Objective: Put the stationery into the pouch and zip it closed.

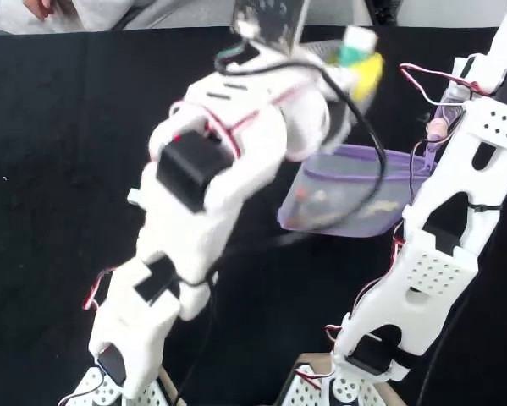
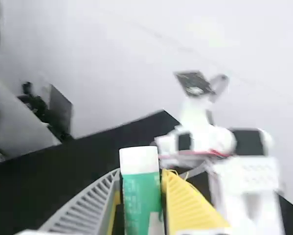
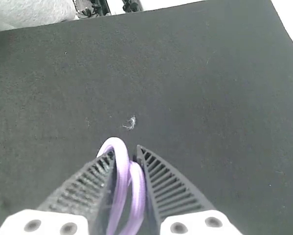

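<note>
My left gripper is raised over the far side of the table, shut on a green glue stick with a white cap. In the left wrist view the glue stick stands upright between the grey and yellow fingers of that gripper. Just below it in the high view hangs the translucent purple pouch, with small items showing inside. My right gripper holds the pouch at its right end. The right wrist view shows this gripper shut on the pouch's purple loop.
A black mat covers the table, with open room on the left side. The left arm's white body hides the middle of the table. The right arm stands close beside the left gripper. A bit of lint lies on the mat.
</note>
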### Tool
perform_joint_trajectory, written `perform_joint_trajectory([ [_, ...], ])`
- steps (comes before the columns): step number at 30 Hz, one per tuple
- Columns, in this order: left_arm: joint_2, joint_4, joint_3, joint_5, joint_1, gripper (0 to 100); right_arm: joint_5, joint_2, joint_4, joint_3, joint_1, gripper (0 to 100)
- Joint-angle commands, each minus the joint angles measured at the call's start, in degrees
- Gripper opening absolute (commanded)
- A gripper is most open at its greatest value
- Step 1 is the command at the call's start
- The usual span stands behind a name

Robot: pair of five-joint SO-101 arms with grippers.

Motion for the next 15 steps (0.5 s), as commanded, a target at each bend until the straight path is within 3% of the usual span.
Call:
perform_joint_trajectory([
  [1,-5.27,4.04,-2.95,-0.62,4.53,3,0.00,-0.84,0.09,-2.59,-1.05,1.1],
  [15,-11.08,11.08,-2.77,-0.09,7.08,3,0.00,-0.84,0.09,-2.59,-0.70,1.1],
])
